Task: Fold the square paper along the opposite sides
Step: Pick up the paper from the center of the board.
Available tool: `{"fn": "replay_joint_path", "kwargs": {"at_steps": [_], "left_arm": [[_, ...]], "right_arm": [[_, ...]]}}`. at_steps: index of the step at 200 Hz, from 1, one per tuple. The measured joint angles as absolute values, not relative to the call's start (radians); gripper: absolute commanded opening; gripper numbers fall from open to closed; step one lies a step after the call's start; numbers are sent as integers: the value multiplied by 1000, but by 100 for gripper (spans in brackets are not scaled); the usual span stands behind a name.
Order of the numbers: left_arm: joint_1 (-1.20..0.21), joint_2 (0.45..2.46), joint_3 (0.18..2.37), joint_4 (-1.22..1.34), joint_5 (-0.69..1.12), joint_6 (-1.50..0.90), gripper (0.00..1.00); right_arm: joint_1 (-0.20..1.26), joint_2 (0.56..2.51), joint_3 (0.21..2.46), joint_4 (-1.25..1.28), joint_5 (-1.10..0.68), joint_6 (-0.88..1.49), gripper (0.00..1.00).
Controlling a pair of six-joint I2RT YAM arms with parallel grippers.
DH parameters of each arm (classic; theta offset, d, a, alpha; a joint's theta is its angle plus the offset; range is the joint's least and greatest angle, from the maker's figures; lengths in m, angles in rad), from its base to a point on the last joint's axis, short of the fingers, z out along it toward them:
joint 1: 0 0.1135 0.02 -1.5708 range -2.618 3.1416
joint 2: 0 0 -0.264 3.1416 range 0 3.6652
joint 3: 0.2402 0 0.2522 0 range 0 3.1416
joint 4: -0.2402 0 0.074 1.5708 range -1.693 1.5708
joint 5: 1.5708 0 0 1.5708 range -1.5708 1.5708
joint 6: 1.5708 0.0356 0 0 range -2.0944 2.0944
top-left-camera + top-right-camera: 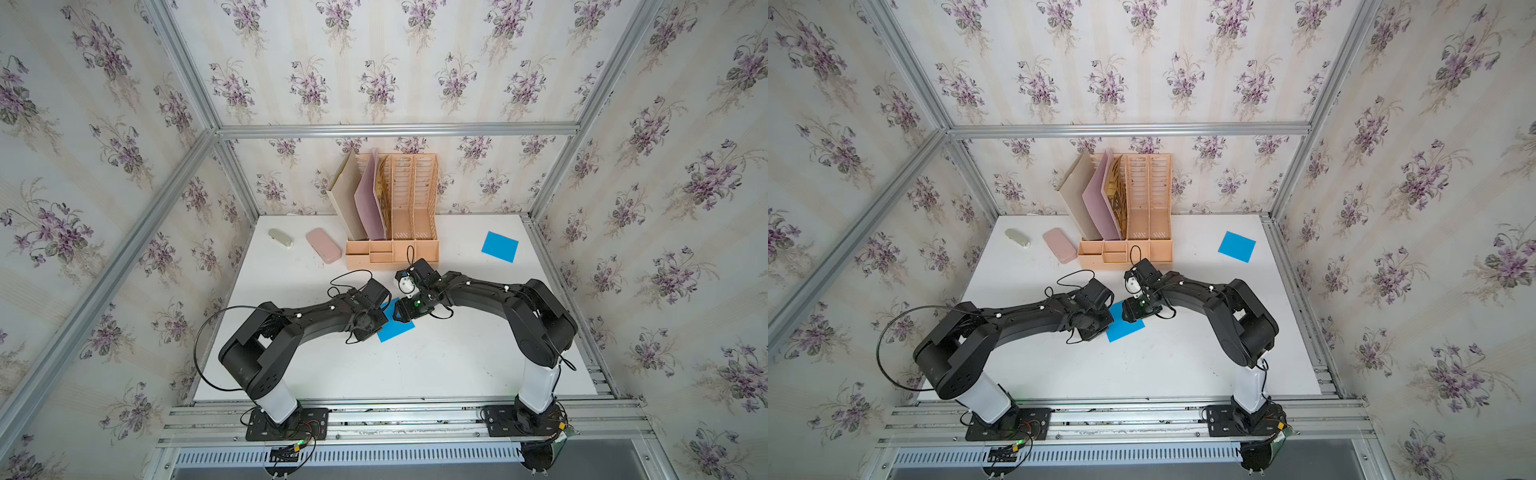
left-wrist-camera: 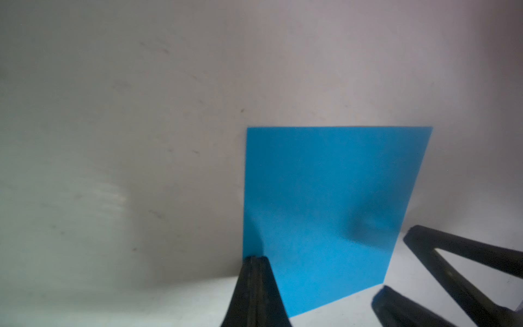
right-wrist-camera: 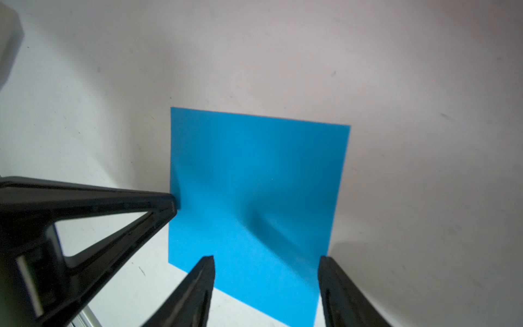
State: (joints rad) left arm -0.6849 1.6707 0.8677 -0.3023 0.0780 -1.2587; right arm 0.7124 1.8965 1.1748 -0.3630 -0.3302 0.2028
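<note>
A blue square paper [image 1: 397,329] [image 1: 1126,329] lies flat on the white table [image 1: 436,365] between my two arms. In the left wrist view my left gripper [image 2: 256,259] is shut, its tip resting at one edge of the paper [image 2: 325,203]; nothing shows between its fingers. The right wrist view shows that same tip [image 3: 171,203] touching the paper's side. My right gripper [image 3: 267,262] is open, its two fingers standing astride the near part of the paper [image 3: 254,170], one over the sheet and one at its edge.
A second blue square [image 1: 500,246] [image 1: 1236,246] lies at the back right. A peach file organizer [image 1: 395,249] with folders stands at the back middle, close behind the right wrist. A pink case [image 1: 323,245] and an olive case [image 1: 280,238] lie back left.
</note>
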Motion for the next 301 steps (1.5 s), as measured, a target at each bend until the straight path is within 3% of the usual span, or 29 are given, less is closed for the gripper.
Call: {"fn": "replay_joint_path", "kwargs": {"at_steps": [167,301], "left_arm": [[-685,1663,884,-365,54,-1192,0],[-685,1703,923,-373,51,-1151,0]], "right_arm": [[642,1899,1214,-378,-300,205,66],[667,1937,1179,-274,-424,235,68]]}}
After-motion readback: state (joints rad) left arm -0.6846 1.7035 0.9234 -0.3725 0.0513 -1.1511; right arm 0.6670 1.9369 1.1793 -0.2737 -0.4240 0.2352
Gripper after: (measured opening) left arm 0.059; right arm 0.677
